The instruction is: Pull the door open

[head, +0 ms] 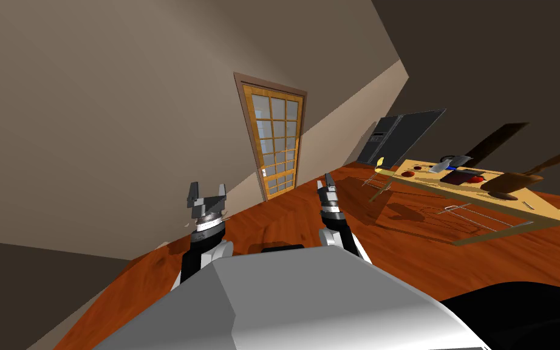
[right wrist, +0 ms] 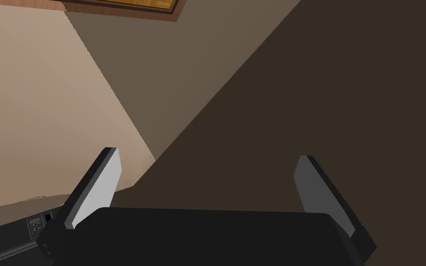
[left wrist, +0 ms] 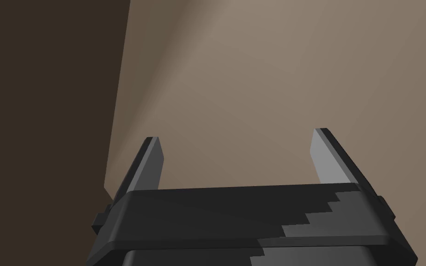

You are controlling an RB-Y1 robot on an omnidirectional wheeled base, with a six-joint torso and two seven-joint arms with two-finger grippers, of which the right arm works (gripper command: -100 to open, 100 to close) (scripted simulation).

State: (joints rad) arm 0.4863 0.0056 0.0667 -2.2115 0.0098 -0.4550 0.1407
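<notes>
- Door (head: 277, 143) of yellow-brown wood with a grid of pale panes sits in a brown frame in the beige wall (head: 121, 109) ahead, well apart from both hands.
- A small pale handle (head: 263, 173) shows low on the door's left edge.
- The left hand (head: 207, 188) is raised above the reddish wooden floor (head: 297, 216), left of the door; its fingers are spread wide with nothing between them, and its wrist view shows the same gap (left wrist: 237, 138) against bare wall.
- The right hand (head: 327, 181) is raised beside it, just right of the door's foot in the head view and turned edge-on there; its wrist view shows the fingers wide apart and empty (right wrist: 207, 156).
- To the right, a light wooden surface (head: 534, 209) on thin legs carries several small things, too small to name.
- A dark appliance (head: 394, 137) stands against the far wall behind that surface.
</notes>
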